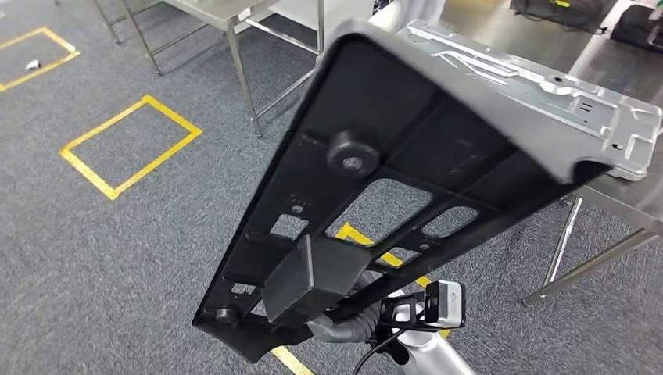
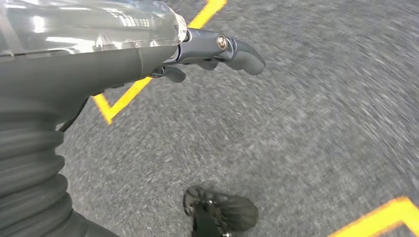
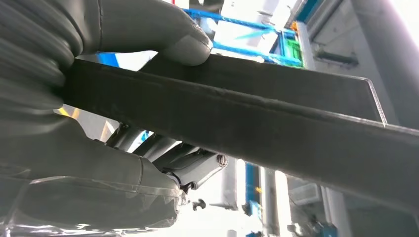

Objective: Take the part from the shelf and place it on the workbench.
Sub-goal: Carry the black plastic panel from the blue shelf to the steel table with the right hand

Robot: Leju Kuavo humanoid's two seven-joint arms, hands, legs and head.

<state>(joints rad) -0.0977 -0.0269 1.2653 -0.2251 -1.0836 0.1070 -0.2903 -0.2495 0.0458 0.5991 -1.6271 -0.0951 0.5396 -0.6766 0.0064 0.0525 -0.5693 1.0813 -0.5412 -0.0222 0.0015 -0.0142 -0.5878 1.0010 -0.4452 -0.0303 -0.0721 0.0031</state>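
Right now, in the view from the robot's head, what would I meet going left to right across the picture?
Yellow floor rectangle → steel table leg → black part held up → silver part on the workbench.

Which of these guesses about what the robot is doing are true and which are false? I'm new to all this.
1. The robot's right hand grips the long black part. True.
2. The black part lies flat on the workbench. False: it is held up in the air, tilted, with grey carpet showing through its cut-outs.
3. The left hand holds a second part. False: it holds nothing and hangs over the carpet.
4. Yellow tape lines mark the carpet. True.
5. A silver metal piece rests on the workbench, beyond the black part. True.
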